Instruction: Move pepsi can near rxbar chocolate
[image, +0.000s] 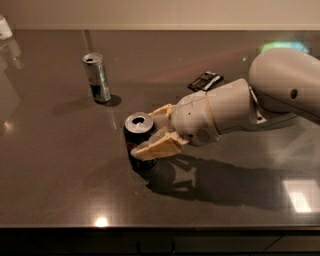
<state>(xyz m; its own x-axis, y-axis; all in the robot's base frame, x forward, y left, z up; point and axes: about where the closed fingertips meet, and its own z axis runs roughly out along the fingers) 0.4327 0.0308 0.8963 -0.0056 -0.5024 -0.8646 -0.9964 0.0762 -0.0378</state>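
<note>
Mid-table, the gripper (145, 134) is closing on the pepsi can (138, 123) between both fingers.

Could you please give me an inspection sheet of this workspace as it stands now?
Surface: dark glossy table, with light glare spots.
Job's things: pepsi can upright near the table's middle; rxbar chocolate lying flat farther back and to the right, apart from the can.
Clutter: taller silver-and-blue can upright at back left; a white object at the far left corner, cut off by the frame.
Grippers: gripper at the pepsi can, one finger behind it and one in front, still closing on it; the arm reaches in from the right.
Cables: nothing seen.
Surroundings: pale wall beyond the far edge.
</note>
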